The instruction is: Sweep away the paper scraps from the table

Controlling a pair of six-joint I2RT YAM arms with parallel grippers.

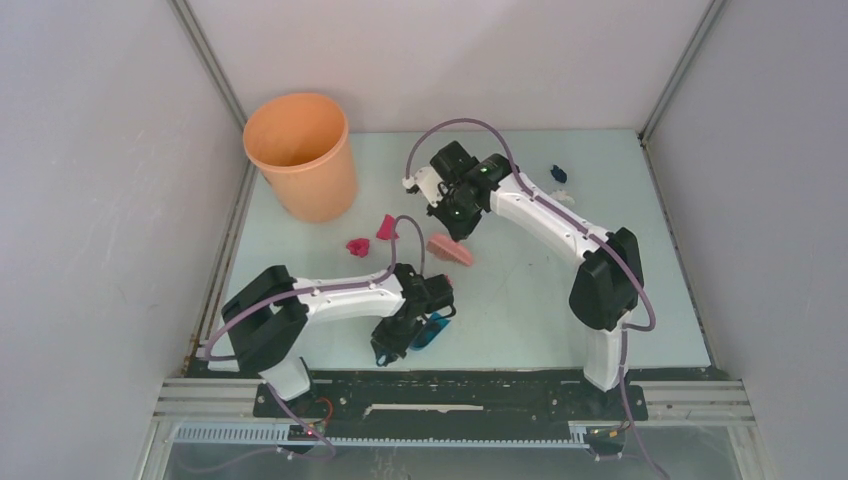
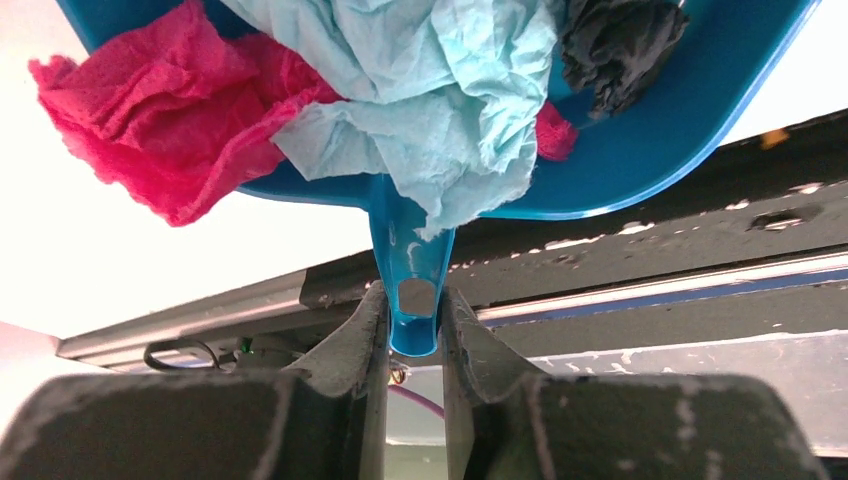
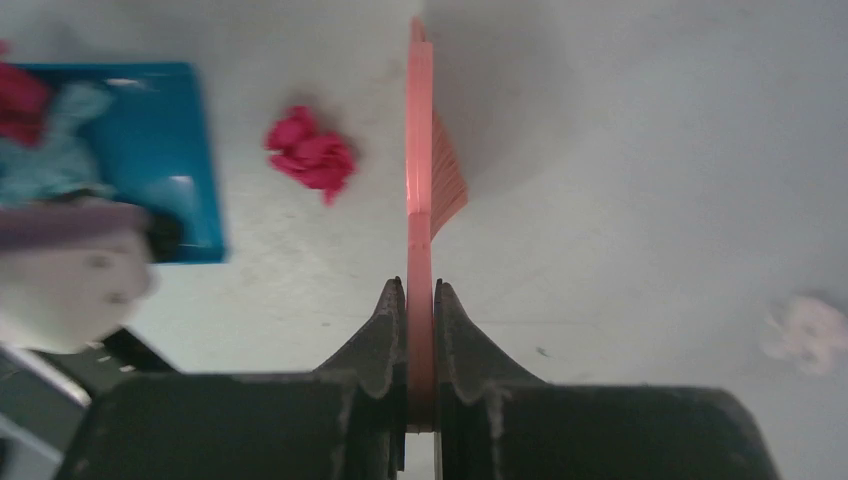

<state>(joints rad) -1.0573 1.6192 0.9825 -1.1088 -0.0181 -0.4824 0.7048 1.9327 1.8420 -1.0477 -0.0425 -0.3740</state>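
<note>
1. Left gripper (image 2: pixel 412 325) pinches narrowly on the handle of the smooth blue plastic dustpan (image 2: pixel 700 110); crumpled paper scraps (image 2: pixel 430 90) in magenta, light blue and black fill its pan.
2. Right gripper (image 3: pixel 420 300) clamps the thin, flat pink brush (image 3: pixel 420 170).
3. Two magenta scraps (image 1: pixel 358 246) lie on the matte table (image 1: pixel 520 300) left of the brush; dark blue and white bits (image 1: pixel 557 175) sit near the far edge.

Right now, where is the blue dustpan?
In the top view, the blue dustpan is near the front edge of the table, left of centre, its handle gripped by the left hand.

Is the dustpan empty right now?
No, magenta, light blue and black paper scraps lie in the blue dustpan that the left pincer grips by its handle.
</note>
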